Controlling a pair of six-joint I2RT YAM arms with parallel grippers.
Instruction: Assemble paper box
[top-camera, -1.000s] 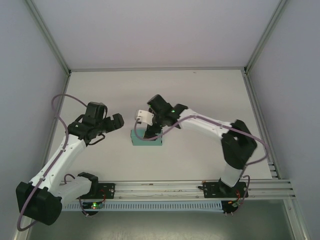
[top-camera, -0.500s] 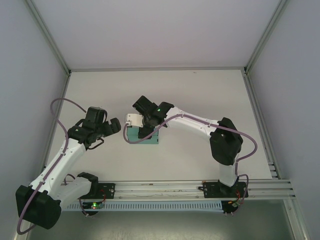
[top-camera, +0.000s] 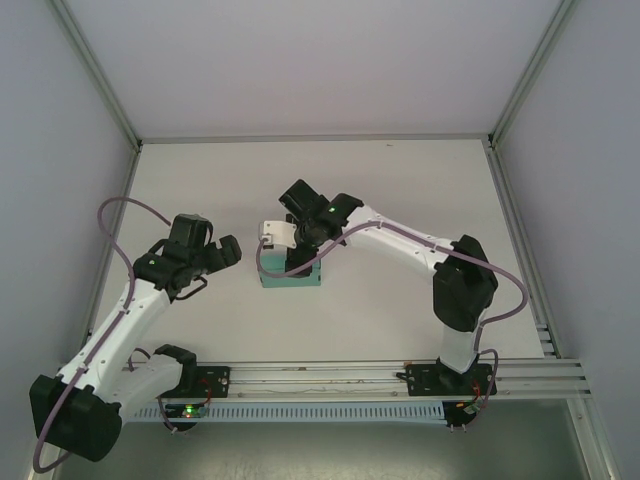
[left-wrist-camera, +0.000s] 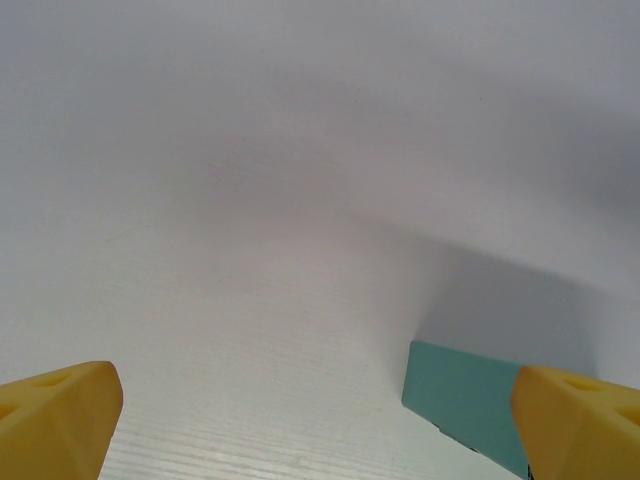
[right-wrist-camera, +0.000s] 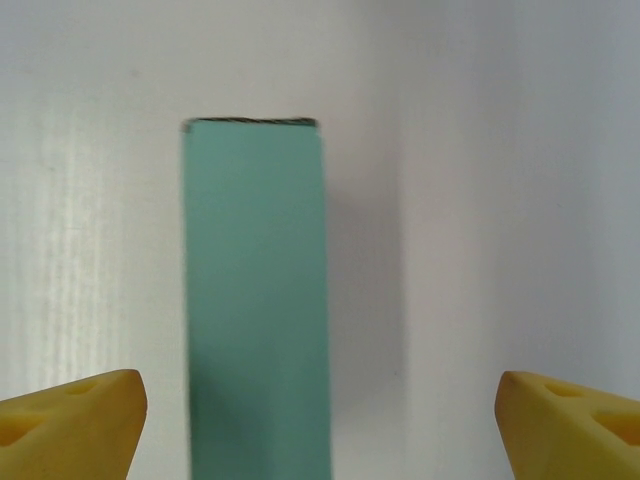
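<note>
The paper box (top-camera: 291, 275) is a small closed teal-green box lying on the white table just left of centre. My right gripper (top-camera: 291, 256) hangs right over it, pointing down. In the right wrist view the box (right-wrist-camera: 256, 300) runs lengthwise between the yellow fingertips (right-wrist-camera: 75, 420), nearer the left one, with a gap on each side; the right gripper (right-wrist-camera: 320, 405) is open and touches nothing. My left gripper (top-camera: 214, 266) stands open a short way left of the box. In its wrist view, a corner of the box (left-wrist-camera: 462, 398) shows beside the right finger of the left gripper (left-wrist-camera: 315, 405).
The white table (top-camera: 400, 200) is walled in by pale panels on three sides, with metal frame posts (top-camera: 95, 75) at the back corners. A rail (top-camera: 320, 375) carrying both arm bases runs along the near edge. Open tabletop lies behind and to the right of the box.
The right gripper swung left over the box and came back slightly right; the box shifted a little with it. The left gripper drew back slightly to the left.
</note>
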